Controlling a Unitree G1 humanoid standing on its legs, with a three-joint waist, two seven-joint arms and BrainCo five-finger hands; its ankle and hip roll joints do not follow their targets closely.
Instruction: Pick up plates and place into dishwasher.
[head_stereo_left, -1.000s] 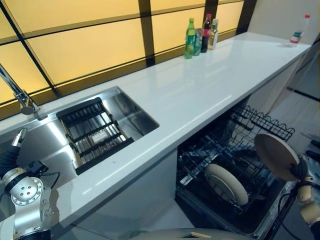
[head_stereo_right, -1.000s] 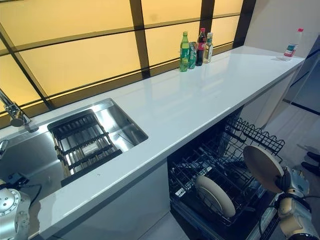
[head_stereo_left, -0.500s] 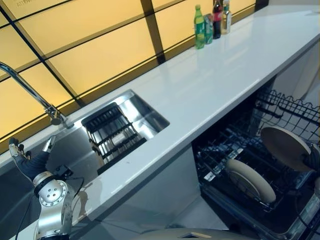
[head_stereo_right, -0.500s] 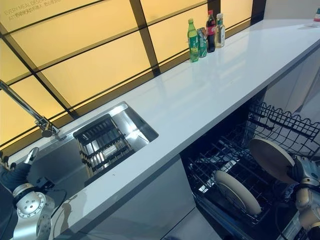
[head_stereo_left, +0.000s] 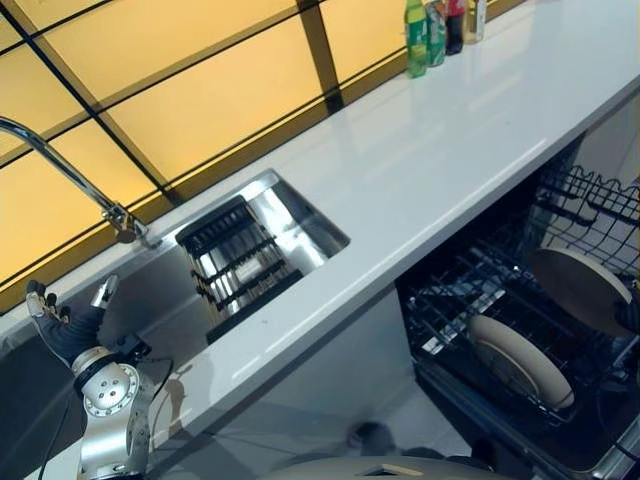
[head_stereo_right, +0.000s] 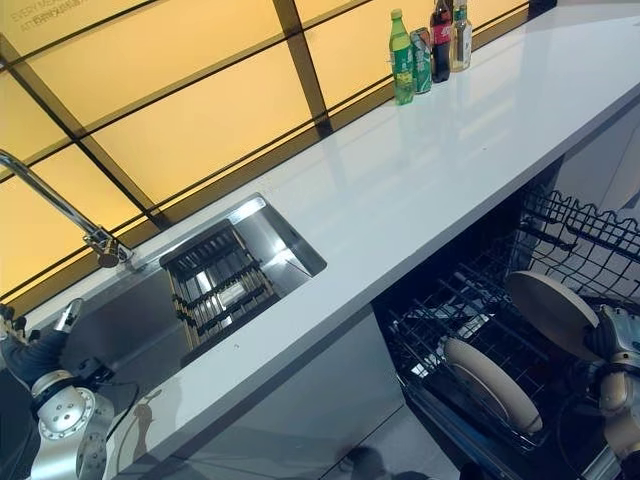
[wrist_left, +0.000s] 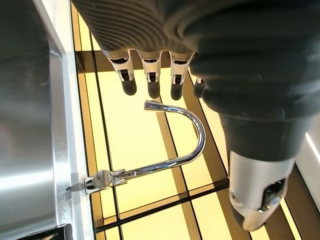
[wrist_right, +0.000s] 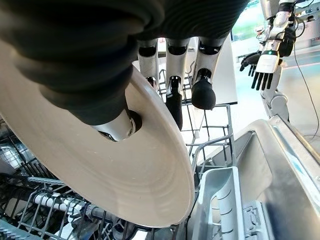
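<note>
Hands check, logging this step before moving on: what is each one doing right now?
Left hand: open, fingers straight, holding nothing, near the faucet.
Right hand: shut on a plate over the dishwasher rack.

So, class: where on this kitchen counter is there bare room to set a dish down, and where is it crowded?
The white counter lies bare between the sink and the bottles by the window. The dishwasher rack is mostly empty: one plate stands there, and the right hand holds another plate above it.

2 plates (head_stereo_right: 549, 312), 3 bottles (head_stereo_right: 401, 58), 1 can, 1 faucet (head_stereo_right: 60, 208).
</note>
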